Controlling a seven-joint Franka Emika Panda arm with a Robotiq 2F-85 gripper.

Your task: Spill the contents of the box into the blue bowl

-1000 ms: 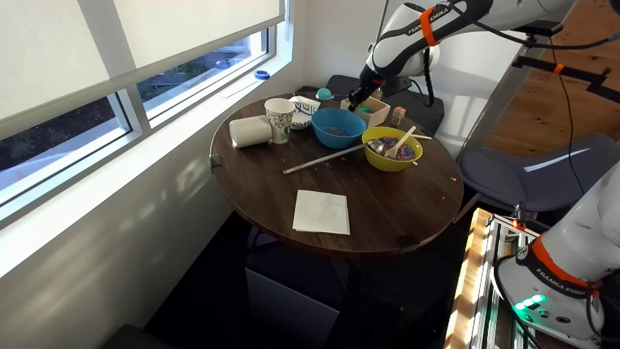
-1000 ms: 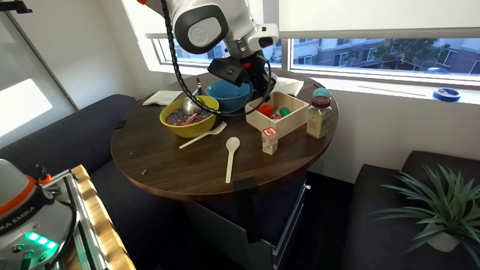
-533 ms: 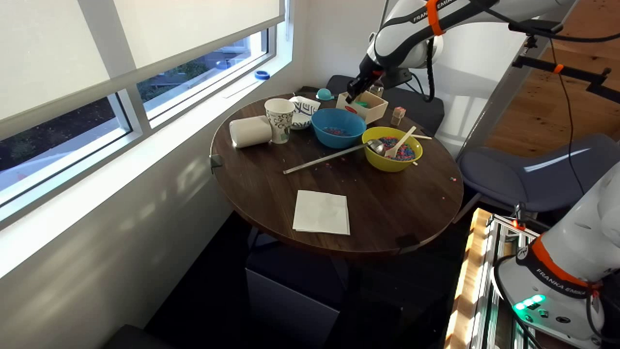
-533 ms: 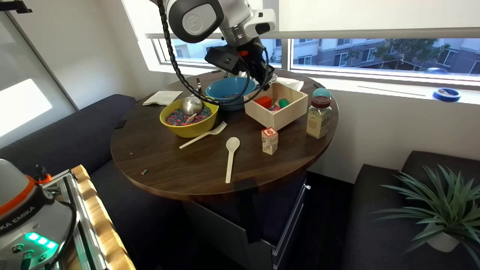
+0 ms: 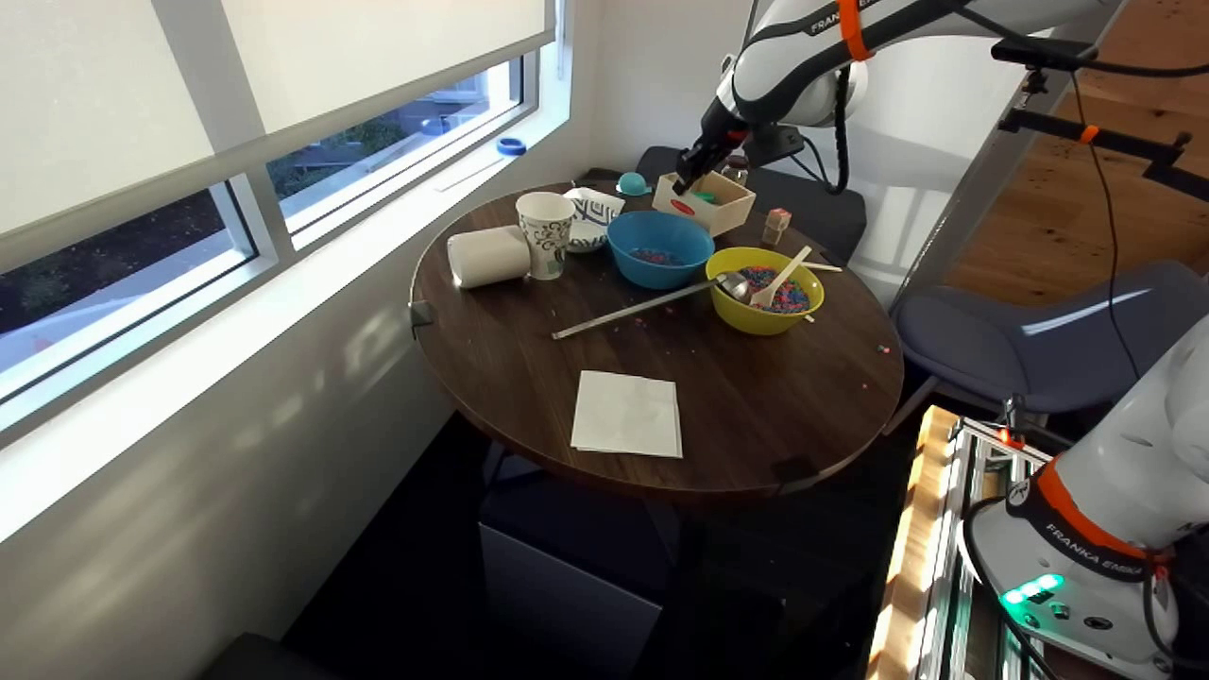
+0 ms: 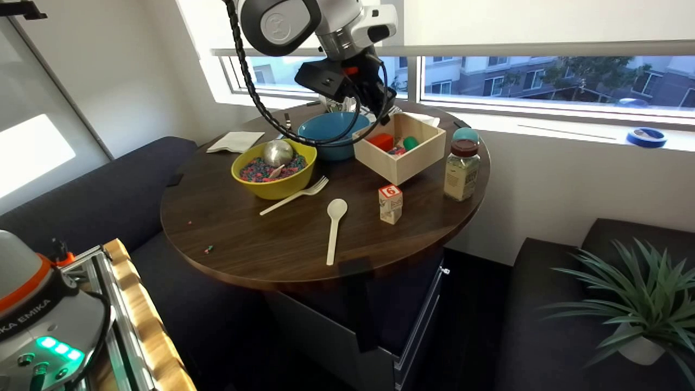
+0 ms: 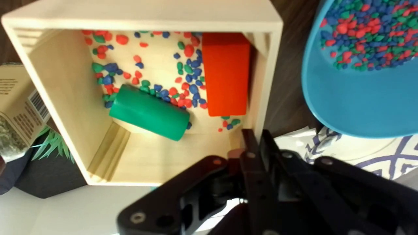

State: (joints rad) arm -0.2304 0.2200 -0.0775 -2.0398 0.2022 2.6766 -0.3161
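Note:
The box (image 6: 421, 157) is an open pale wooden box, also in an exterior view (image 5: 718, 219) and the wrist view (image 7: 147, 14). Its contents are small red, green and blue pieces (image 7: 192, 88), a green cylinder (image 7: 148, 112) and a red block (image 7: 225, 75). My gripper (image 7: 258, 133) is shut on the box wall facing the blue bowl, one finger inside and one outside; it also shows in both exterior views (image 5: 682, 189) (image 6: 384, 122). The box hangs slightly above the table, nearly level. The blue bowl (image 5: 652, 274) stands close beside it (image 7: 365, 101), with small pieces inside.
A yellow bowl (image 6: 274, 190) with pieces, a ladle and a spoon stands by the blue bowl. Stacked blocks (image 6: 390, 205), a jar (image 6: 461, 174), a fork (image 6: 298, 194) and a spoon (image 6: 334, 228) lie near. Paper cups (image 5: 545, 236) and a napkin (image 5: 626, 414) are on the table.
My gripper and the box have risen a little off the table and shifted slightly away from the yellow bowl. The gripper stays on the box wall. Other things have not moved.

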